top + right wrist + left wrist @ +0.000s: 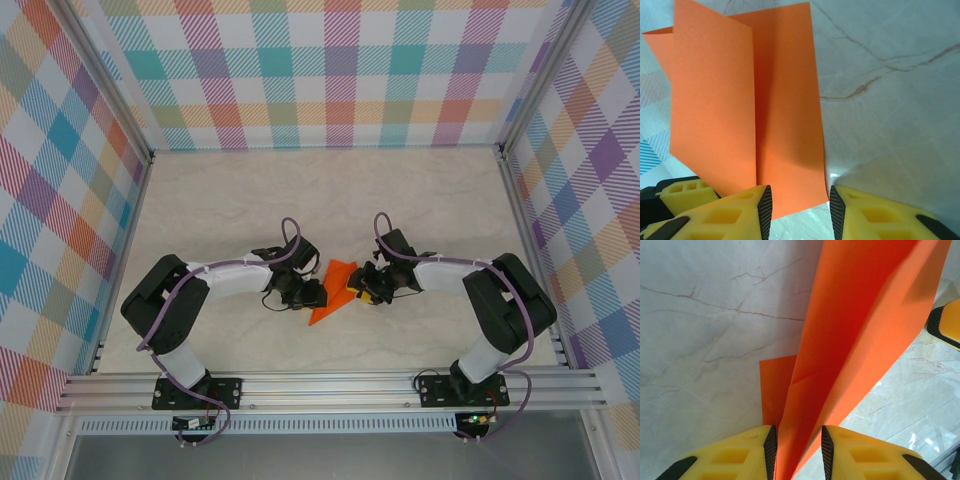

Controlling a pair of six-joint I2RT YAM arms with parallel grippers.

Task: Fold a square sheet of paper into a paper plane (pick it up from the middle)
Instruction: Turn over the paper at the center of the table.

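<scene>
Top view: the square sheet of paper [335,290], creased, sits on the desk [300,190], left tool [312,293] at its 9 o'clock, right tool [365,290] at 3; left wrist: fingers [740,455] part-spread astride its ridge, grip impossible to tell; right wrist: fingers [875,215] apart around its edge, likewise.

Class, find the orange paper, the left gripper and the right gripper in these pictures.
orange paper [335,290]: top view, centre of the folded sheet.
left gripper [797,442]: left wrist view, midway between its fingertips.
right gripper [800,202]: right wrist view, midway between its fingertips.
</scene>
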